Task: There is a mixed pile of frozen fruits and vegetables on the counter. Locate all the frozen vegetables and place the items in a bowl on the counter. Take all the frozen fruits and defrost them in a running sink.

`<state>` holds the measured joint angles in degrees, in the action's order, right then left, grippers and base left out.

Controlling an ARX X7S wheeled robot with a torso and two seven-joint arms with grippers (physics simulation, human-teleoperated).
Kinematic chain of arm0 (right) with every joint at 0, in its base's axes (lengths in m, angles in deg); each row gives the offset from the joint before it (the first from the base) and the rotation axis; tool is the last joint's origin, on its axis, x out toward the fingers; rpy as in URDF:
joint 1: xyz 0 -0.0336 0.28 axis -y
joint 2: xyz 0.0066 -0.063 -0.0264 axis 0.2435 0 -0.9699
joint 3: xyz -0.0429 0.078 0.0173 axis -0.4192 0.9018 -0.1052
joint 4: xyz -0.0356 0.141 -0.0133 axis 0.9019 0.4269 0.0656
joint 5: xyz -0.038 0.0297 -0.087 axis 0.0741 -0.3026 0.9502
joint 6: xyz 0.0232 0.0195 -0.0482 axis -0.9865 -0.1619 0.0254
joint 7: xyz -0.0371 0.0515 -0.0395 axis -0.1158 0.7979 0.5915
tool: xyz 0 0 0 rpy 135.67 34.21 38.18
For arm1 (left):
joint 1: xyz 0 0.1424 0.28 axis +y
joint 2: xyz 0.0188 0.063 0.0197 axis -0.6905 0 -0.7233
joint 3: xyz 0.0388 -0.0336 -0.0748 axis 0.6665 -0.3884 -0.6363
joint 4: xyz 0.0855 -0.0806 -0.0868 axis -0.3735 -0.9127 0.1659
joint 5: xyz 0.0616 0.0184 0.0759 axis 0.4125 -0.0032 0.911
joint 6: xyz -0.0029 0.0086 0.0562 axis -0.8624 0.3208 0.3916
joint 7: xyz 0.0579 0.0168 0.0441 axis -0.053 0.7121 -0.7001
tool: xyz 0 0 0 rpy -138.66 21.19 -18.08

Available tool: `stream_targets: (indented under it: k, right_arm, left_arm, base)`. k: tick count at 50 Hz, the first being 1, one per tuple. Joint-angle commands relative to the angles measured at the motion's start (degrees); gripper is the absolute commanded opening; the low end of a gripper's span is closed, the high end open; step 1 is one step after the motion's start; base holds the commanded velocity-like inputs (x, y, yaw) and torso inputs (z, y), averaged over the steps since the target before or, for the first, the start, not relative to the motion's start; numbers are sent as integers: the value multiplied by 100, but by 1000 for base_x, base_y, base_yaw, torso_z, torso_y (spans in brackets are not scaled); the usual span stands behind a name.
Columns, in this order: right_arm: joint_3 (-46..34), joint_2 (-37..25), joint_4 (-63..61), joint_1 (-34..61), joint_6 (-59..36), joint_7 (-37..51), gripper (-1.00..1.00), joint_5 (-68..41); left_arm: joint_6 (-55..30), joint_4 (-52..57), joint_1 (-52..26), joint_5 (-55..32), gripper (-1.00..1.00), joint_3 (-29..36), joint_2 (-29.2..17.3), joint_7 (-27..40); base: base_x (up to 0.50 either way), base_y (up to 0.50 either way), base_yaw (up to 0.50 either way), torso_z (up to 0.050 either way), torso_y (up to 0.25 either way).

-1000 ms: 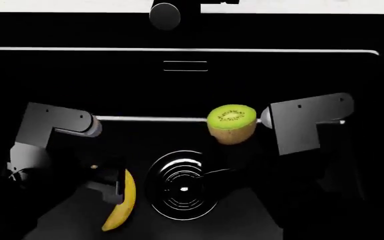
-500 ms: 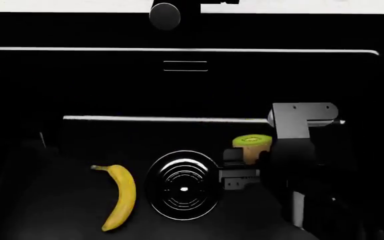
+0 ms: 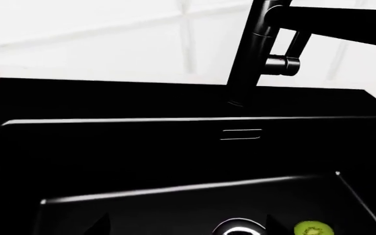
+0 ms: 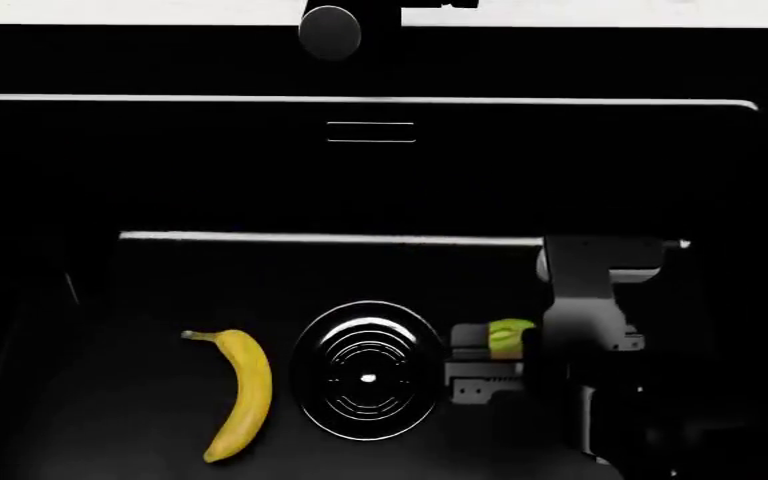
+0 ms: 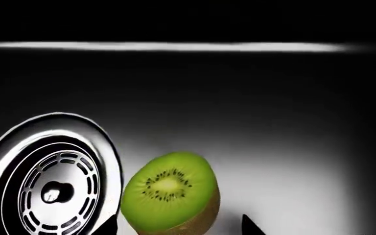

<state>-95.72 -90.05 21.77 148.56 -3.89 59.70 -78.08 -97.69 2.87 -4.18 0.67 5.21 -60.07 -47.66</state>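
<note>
I have the right gripper low in the sink, just beside the round ribbed drain on its right side. The kiwi half sits between the two fingers; in the right wrist view the kiwi half is in the space between the dark fingertips, green cut face tilted up toward the camera and brown skin underneath. I read the jaws as open around it, though I cannot tell whether the fruit rests on the basin floor.

The banana lies on the basin floor on the other side of the drain, near it but not touching, stem end pointing away from me.

My left gripper is partly in the head view. Its wrist camera looks across the basin at the dark faucet, and I cannot tell how its jaws stand. That view catches the kiwi's green face beside the drain's rim.
</note>
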Motion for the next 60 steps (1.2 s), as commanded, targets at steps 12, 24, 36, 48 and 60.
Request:
stream_targets:
  k: [12,24,36,48,60]
  right_arm:
    - [241,-1007,-2315,762,-189,1188,100,55]
    - [643,-2252,-4925,1109,69,2511,100,67]
    - [978,-3266,-6715,970,774,3139,100,468]
    - [1122,-4166,-7958,847,1084,3493,100,765]
    - [1384,-4786,-8585,1228,845,3666,100,270]
  left_arm:
    - [-75,79,-148,-256,100,43,29,171]
    - [-30,82,-244,-311,100,-62,-64,291]
    - [171,294,56,-411,100,-265,-140,317]
    - [149,305,81,-315,100,-248,-271,224]
    - [202,556,109,-604,100,-449,-438,495]
  base:
    - [0,0,0,0,0]
    - [0,0,0,0,0]
    - [0,0,0,0,0]
    - [0,0,0,0,0]
    - [0,0,0,0,0]
